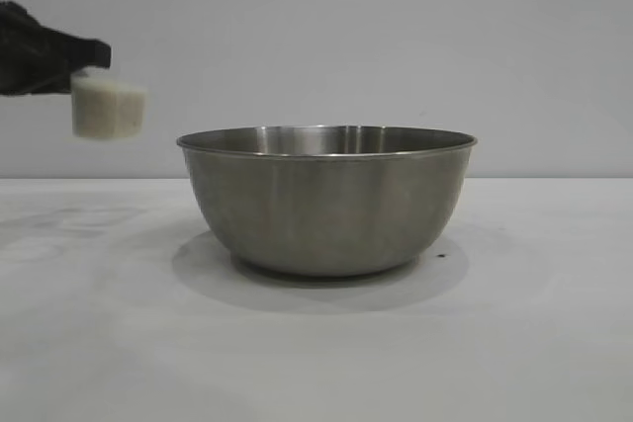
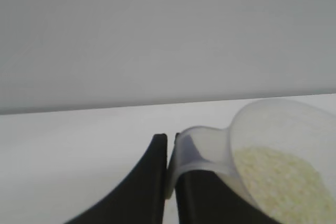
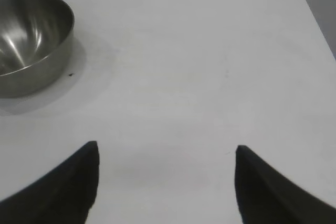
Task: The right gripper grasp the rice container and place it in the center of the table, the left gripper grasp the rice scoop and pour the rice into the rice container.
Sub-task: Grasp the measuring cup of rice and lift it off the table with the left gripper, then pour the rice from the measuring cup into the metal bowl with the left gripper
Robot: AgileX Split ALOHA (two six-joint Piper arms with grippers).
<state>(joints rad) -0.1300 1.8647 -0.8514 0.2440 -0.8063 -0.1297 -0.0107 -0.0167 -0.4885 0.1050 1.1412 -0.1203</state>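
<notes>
Exterior view: rice container [image 1: 326,200] stands upright on the desk [image 1: 554,343], roughly central; all places below are given relative to it.
Left end effector [image 1: 94,61]: in the air to the container's left, above its rim level and well apart from it; jaws clamped on the handle of the rice scoop [image 1: 107,109].
Scoop contents: rice [image 2: 283,184] fills the lower part of the clear cup; the cup is held near level, nothing spilling.
Right end effector [image 3: 165,177]: holds nothing, jaws spread wide over bare desk, off to the container's right and well clear of it.
Container state: appears empty as far as its visible inner wall shows; placing step judged done, pouring not yet done.
Handling, scoop: light, thin, stiff plastic with a smooth surface; judged prone to twist in the grip when tipped. The side handle near the rim is the proper hold.
Handling, container: rigid steel, smooth, likely to slide if bumped.
Risk: loose grains scatter if the scoop tips short of the rim.
</notes>
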